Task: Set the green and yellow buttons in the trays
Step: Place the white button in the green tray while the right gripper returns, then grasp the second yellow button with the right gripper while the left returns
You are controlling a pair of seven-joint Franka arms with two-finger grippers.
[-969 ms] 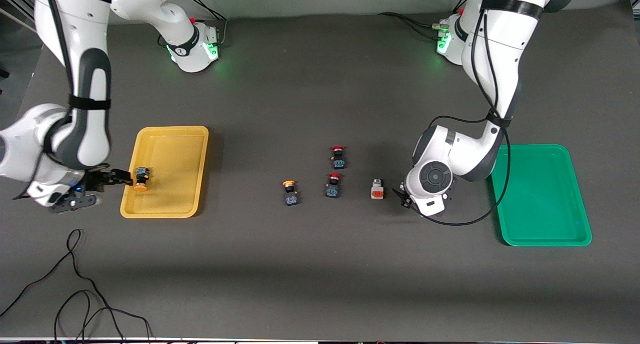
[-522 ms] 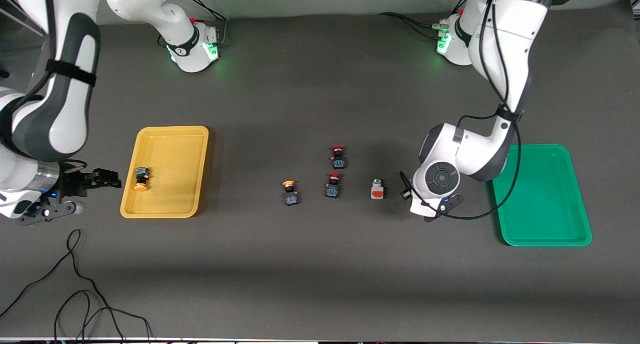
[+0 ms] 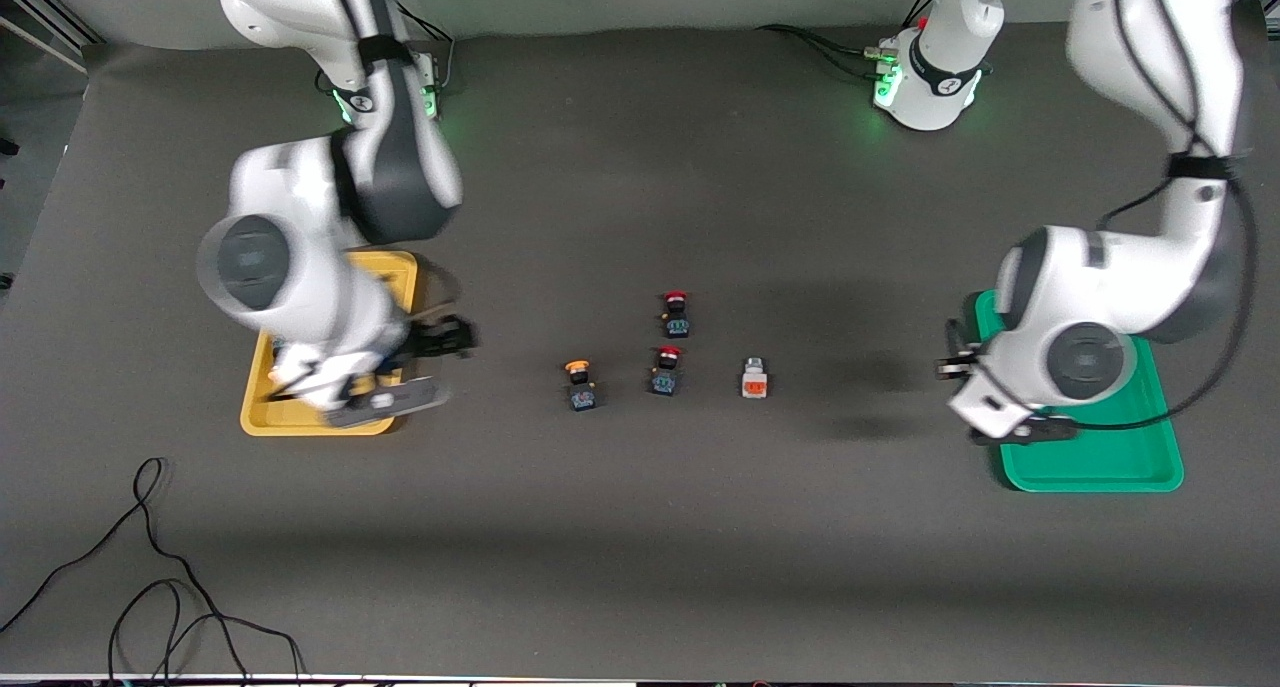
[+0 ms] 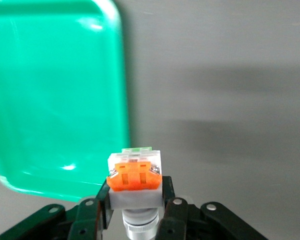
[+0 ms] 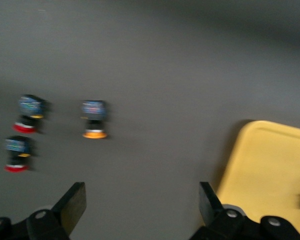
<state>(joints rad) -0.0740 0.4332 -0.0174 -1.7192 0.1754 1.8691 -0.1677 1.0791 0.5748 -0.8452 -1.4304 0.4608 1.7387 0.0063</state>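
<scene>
Buttons lie in a loose row on the dark table (image 3: 640,547) between the two trays, and one more is up in a grip. Starting at the right arm's end, the yellow tray (image 3: 258,419) is largely covered by the right arm; the right gripper (image 3: 440,352) hangs over the tray's edge that faces the middle of the table, its fingers (image 5: 72,205) spread wide with nothing between them. In the right wrist view a small dark object shows at the picture's margin on the tray floor, too little of it to name. Next along the table comes a dark-bodied button with a yellow-orange cap (image 3: 580,385), then two dark-bodied switches with red caps, one (image 3: 667,370) nearer the front camera and the other (image 3: 676,311) farther from it. Just beside them toward the left arm's end sits a white-bodied button (image 3: 755,378) with an orange face. The left gripper (image 4: 135,207) is over the green tray's (image 3: 1100,467) edge that faces the middle of the table, and its fingers (image 4: 102,205) are closed on a second white-bodied, orange-faced button (image 4: 135,175), held clear above the table beside the tray's rounded corner.
</scene>
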